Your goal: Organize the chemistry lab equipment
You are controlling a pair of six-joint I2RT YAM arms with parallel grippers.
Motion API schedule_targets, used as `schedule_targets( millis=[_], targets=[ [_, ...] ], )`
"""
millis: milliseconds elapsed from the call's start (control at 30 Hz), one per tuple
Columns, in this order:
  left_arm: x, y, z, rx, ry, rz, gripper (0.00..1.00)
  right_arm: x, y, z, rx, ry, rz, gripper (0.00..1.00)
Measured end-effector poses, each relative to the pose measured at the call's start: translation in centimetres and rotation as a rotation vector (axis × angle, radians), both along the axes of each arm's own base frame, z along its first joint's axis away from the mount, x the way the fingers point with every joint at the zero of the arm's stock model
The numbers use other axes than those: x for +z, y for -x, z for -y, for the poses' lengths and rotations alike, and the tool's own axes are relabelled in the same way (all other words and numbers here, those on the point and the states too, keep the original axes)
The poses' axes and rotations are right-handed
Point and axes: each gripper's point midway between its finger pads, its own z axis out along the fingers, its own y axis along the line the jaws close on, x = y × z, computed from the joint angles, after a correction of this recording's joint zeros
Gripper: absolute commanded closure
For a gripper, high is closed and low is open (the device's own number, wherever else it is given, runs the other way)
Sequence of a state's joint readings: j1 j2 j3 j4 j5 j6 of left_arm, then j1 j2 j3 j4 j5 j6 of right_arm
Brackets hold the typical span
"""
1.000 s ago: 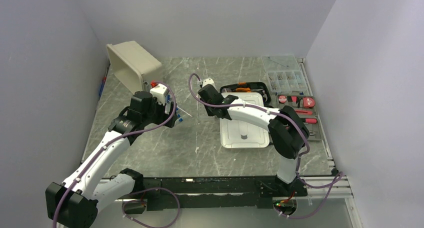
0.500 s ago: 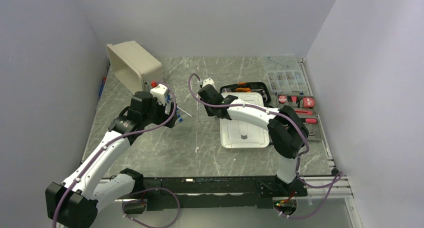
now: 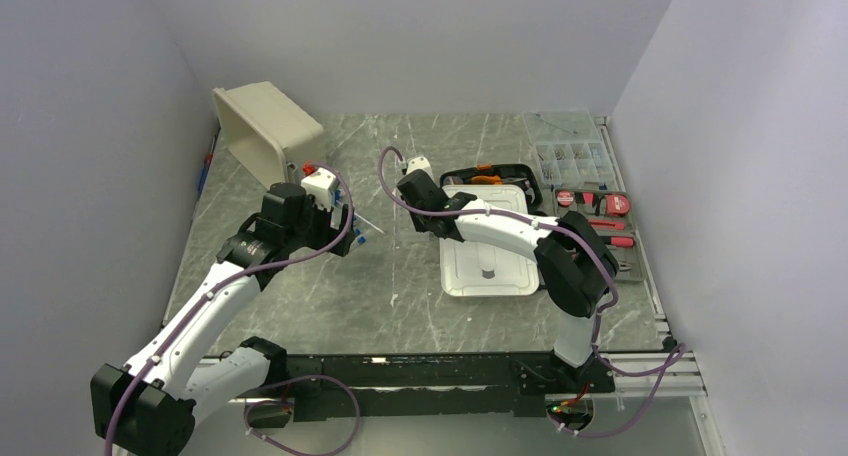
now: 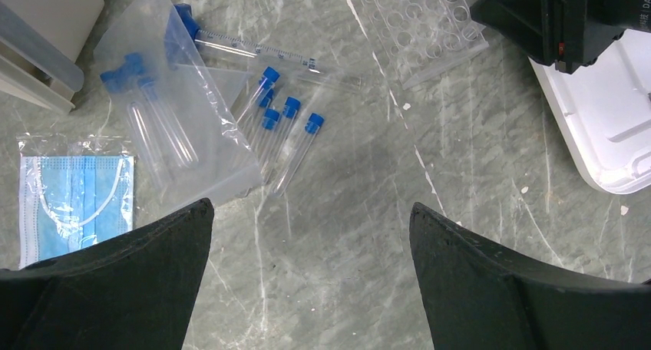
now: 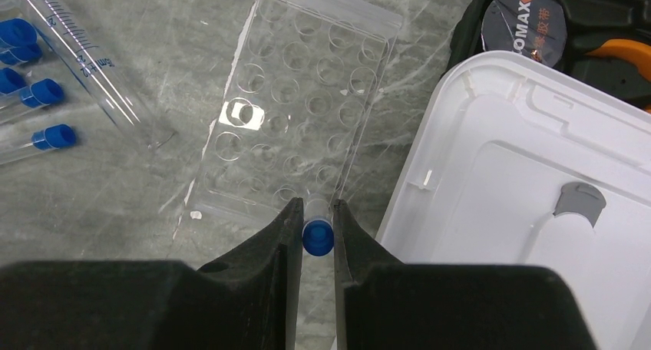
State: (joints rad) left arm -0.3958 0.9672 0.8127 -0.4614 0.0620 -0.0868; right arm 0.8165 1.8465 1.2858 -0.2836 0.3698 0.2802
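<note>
Right gripper: the right gripper [image 5: 316, 226] is clamping a blue-capped tube [image 5: 318, 237] between its black foam fingers, the cap facing the wrist camera end-on.
Key relation: the tube's long axis is pointing down at the bench [image 5: 115, 181], and the rack [image 5: 299, 112] is lying just past the fingertips, its nearest row of holes almost under the tube. The rack's long side is running away from the gripper.
Nearer arm: the right arm is sitting over the rack; the left is well apart from it.
Left gripper: the left gripper [image 4: 307, 212] is hanging with its jaws spread wide, holding nothing, above the loose tubes [image 4: 295, 146].
Loose tubes: they are lying side by side at a slant, left of the bench's middle, caps toward the far edge, partly spilling from a crinkled clear bag [image 4: 176, 127].
Materials: the rack is looking flat, clear and glossy; the tubes thin and see-through with matte caps; the bench grey with white veins.
Neighbours: a smooth white lid [image 5: 522, 212] is lying just beside the rack.
</note>
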Motion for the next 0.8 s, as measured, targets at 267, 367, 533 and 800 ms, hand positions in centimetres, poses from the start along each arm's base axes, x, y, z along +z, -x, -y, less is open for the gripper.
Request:
schedule_targets(
  millis=[267,367,533,800],
  targets=[
    [-0.16,-0.01,0.07,-0.002,-0.002,-0.005,0.01,0.0,-0.22,0.03,-0.013,-0.011,0.011,0.92],
    [-0.28,0.0,0.1,-0.003,-0.004,-0.009,0.01,-0.01,-0.19,0.07,-0.016,-0.015,0.012,0.82],
    [-0.35,0.01,0.14,-0.005,-0.005,-0.012,0.01,-0.1,-0.09,0.21,-0.022,-0.019,0.012,0.63],
    [-0.47,0.03,0.2,-0.007,-0.007,-0.016,0.01,-0.63,0.22,0.67,-0.023,-0.002,0.004,0.48]
  ],
)
